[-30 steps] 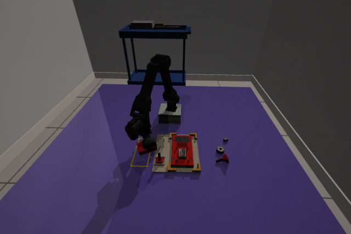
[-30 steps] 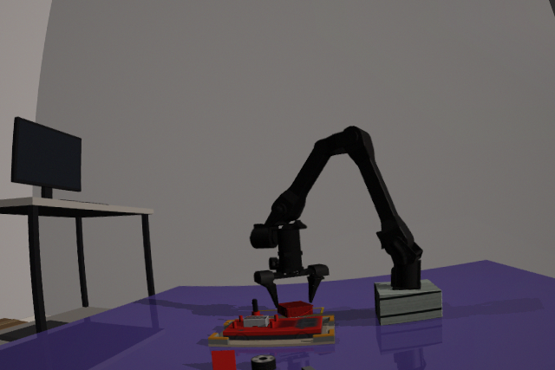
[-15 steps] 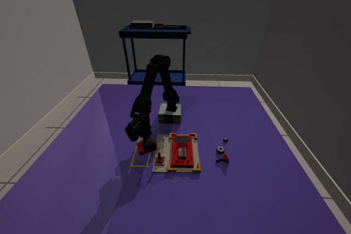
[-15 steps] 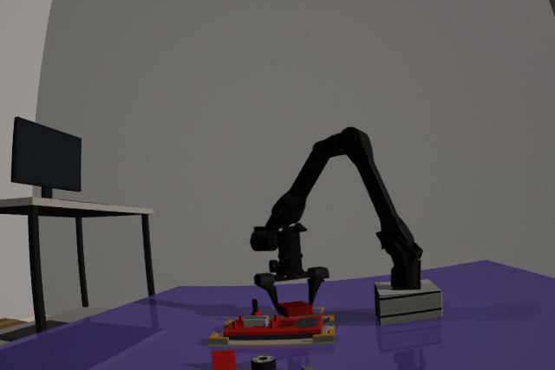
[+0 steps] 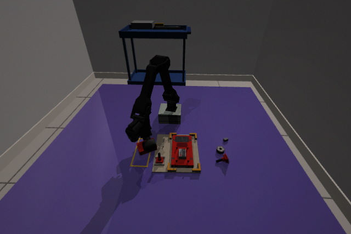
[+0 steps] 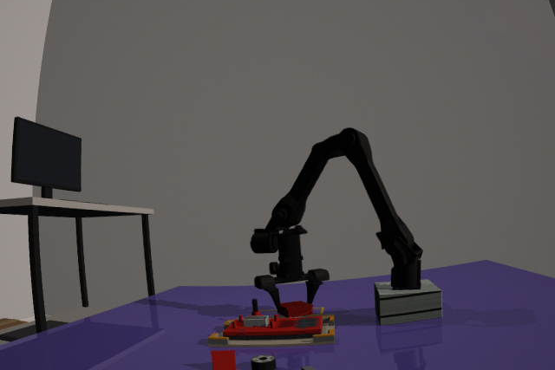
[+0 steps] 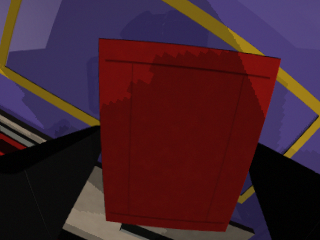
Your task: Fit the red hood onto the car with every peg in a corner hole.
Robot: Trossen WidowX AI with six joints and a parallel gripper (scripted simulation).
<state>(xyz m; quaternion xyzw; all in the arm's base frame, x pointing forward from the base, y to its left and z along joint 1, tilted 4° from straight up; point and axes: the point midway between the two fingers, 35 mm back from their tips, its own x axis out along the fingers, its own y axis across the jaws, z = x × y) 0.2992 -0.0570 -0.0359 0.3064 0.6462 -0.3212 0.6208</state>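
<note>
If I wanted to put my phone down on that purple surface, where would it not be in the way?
Open purple stretches lie in front of the car toward the camera, and far right beyond the small loose parts. It is crowded by the yellow outline, where the gripper straddles the red hood, and around the arm's base.

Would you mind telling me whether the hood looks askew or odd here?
Nothing stands out: the hood lies flat inside the yellow outline, with the open gripper straddling it, fingers either side.
</note>
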